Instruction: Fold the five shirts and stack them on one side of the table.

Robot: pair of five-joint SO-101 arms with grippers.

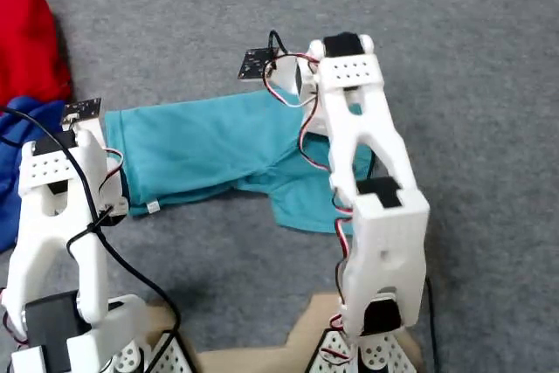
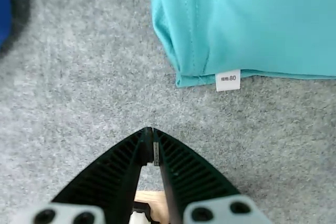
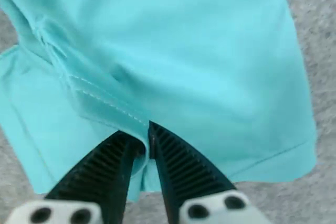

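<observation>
Robotics lab bench; grey felt-covered table (image 1: 489, 85); two white arms (image 1: 376, 172) on plywood base (image 1: 253, 357); exposed servo wiring (image 1: 307, 141).

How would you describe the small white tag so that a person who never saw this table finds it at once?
On the grey table, a teal shirt lies spread in the middle. At its corner just ahead of the left gripper, the white tag hangs off the edge. It is the one white rectangle against teal cloth.

A small white tag (image 2: 228, 80) sewn at the hem of the teal shirt (image 2: 252, 19) bears one short line of tiny dark print, ending in digits.
</observation>
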